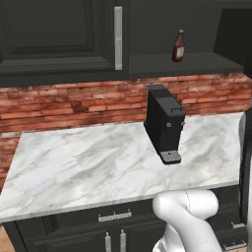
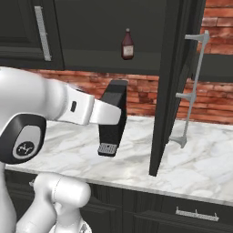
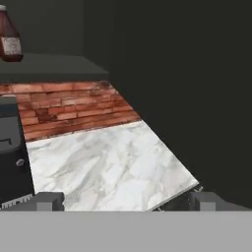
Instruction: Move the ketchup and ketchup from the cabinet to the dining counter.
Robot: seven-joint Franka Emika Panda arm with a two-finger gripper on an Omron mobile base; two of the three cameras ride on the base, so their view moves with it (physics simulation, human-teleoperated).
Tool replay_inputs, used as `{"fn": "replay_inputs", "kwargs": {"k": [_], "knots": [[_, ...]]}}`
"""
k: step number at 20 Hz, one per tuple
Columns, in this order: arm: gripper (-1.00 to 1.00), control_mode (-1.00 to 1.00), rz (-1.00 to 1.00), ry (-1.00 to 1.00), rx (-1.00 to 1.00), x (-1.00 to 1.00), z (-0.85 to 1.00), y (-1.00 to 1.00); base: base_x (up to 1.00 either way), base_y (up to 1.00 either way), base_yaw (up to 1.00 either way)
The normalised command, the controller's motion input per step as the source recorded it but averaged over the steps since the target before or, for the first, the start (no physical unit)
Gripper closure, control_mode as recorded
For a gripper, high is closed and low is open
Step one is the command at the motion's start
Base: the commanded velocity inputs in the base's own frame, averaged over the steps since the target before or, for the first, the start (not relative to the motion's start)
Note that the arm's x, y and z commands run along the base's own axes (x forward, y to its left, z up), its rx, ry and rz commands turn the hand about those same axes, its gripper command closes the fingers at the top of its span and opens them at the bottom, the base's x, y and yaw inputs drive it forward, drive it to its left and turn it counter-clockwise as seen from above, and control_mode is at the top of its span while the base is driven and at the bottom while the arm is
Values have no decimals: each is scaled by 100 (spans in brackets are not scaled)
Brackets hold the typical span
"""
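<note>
While the cabinet door [image 2: 175,86] hangs open for access, maroon ketchup bottle [image 2: 127,44] stands shelved; gripper [image 3: 125,201] spread wide, empty.

the maroon ketchup bottle [image 3: 9,37] is cut off by the left edge of the hand view, so part of its left side is lost; its label [image 3: 11,45] is too blurred to read. in the right base view the white arm [image 2: 68,107] hides the left side of the black coffee machine [image 2: 111,120], and the open cabinet door [image 2: 175,82] covers part of the brick wall [image 2: 136,93] and desk [image 2: 200,159] behind it. in the hand view the coffee machine runs off the left edge.
</note>
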Motion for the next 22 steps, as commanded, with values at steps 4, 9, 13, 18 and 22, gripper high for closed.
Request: {"fn": "replay_inputs", "kwargs": {"k": [4,9,13,18,22], "knots": [[-100,-100,28,-4,0,33,7,64,0,0,0],[-100,-100,15,-2,0,40,20,71,0,0,0],[-100,-100,6,0,0,41,23,79,0,0,0],[-100,-100,5,0,0,46,24,76,0,0,0],[-100,-100,10,0,5,48,26,70,0,0,0]]}}
